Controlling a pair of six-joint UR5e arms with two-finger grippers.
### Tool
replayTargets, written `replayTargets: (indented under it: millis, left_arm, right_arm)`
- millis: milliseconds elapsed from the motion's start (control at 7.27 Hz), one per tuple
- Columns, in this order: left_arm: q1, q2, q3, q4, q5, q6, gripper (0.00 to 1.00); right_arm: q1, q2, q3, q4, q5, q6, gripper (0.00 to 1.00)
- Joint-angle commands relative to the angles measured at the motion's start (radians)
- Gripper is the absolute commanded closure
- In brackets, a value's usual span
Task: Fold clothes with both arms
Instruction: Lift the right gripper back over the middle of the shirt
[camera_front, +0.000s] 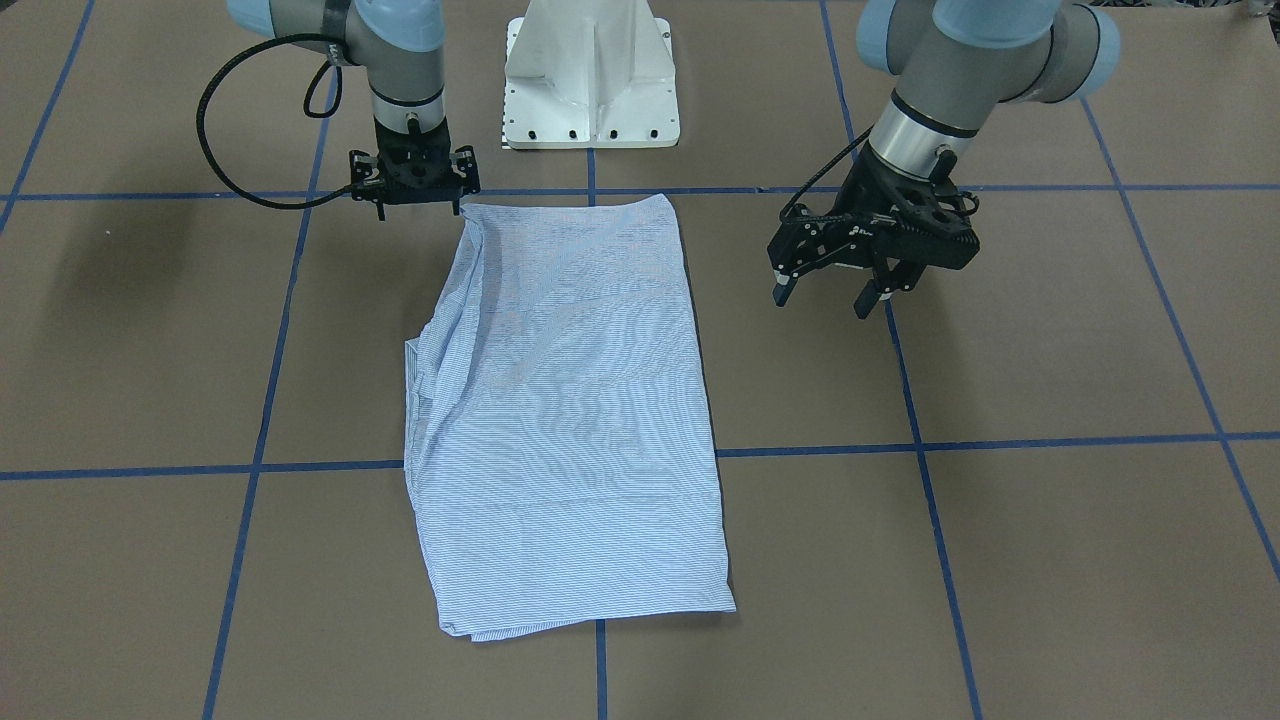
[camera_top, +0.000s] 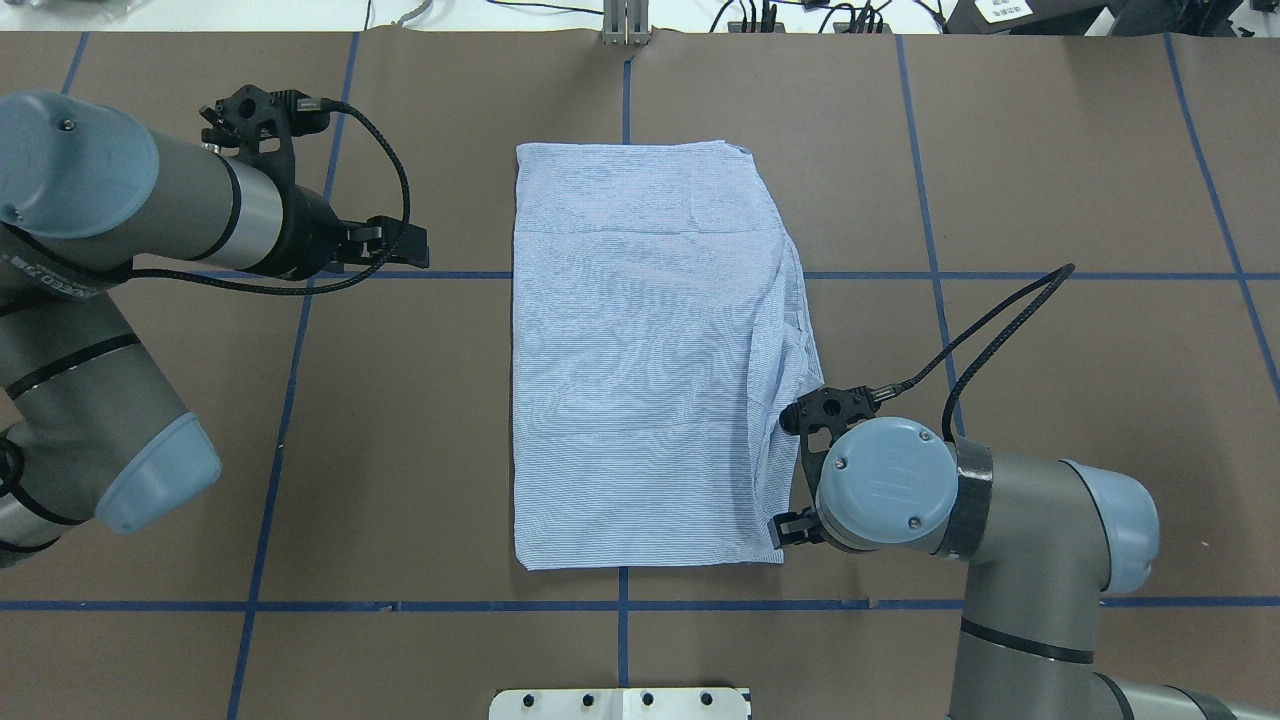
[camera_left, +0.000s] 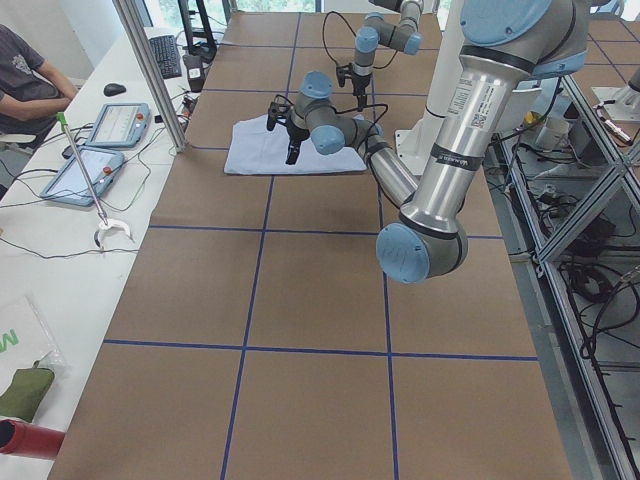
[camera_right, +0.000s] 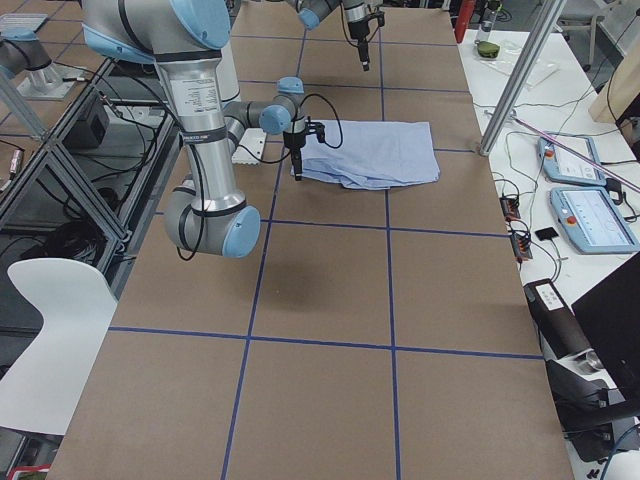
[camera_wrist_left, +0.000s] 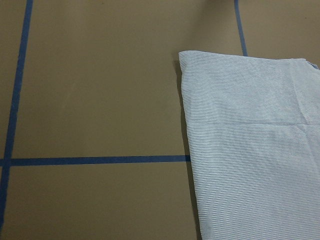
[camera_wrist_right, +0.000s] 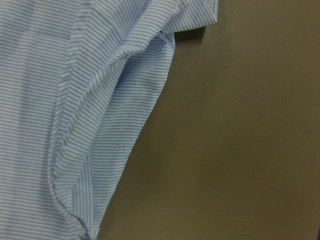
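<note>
The striped shirt (camera_front: 570, 400) lies folded into a long rectangle in the middle of the table (camera_front: 1050, 550), flat along the edge on the robot's left and rumpled into loose ridges along the edge on its right. No collar or buttons show.

The right gripper (camera_front: 420, 210) points straight down just beside the shirt's corner nearest the robot; its jaws look spread, and its wrist view shows only the wavy fabric edge with nothing pinched.

The left gripper (camera_front: 825, 298) hangs tilted above bare table, apart from the shirt's straight edge, with its jaws spread and empty.

Blue tape lines (camera_front: 1000, 440) cross the brown table under the shirt, and the white pedestal base (camera_front: 590, 80) stands just past its near end.
</note>
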Motion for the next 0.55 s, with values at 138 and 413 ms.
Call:
replayTargets:
  millis: [138,413]
  left_arm:
    - [0.000,0.000,0.001,0.000,0.000,0.000,0.00]
    - [0.000,-0.003,0.002,0.000,-0.002,0.000,0.00]
  right_arm:
    - [0.046,0.128,-0.048,0.012,0.005,-0.002,0.00]
    - [0.086,0.214,-0.179,0.070,-0.021,-0.018,0.00]
